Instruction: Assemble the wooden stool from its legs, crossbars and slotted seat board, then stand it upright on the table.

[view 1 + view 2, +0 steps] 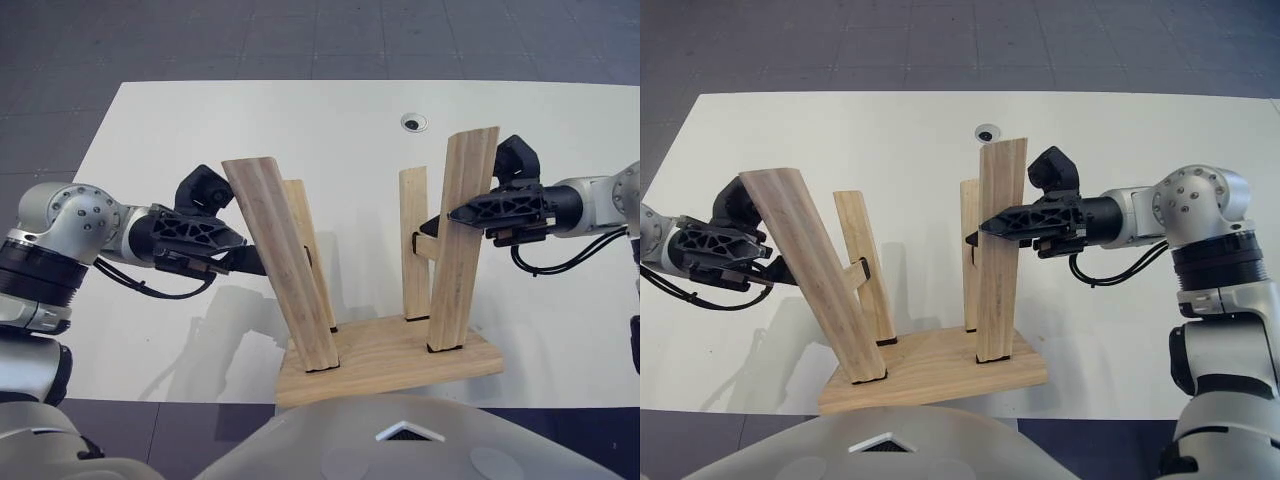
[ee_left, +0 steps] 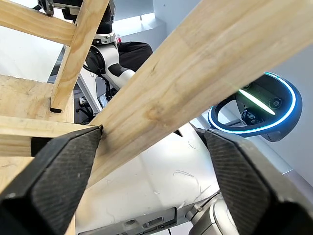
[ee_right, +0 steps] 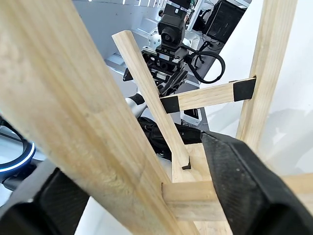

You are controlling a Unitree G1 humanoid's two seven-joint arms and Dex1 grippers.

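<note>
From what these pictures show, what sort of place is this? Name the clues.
Probably a robotics lab or test room, not a home. The clues: a plain white table with a cable port set into it, grey tiled floor around it, and a half-built wooden stool as the work piece.

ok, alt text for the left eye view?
An upside-down wooden stool rests seat-down on a white table, four legs pointing up, the left pair leaning outward. The left pincer straddles the near left leg and the right pincer the near right leg, each from the outer side.
</note>
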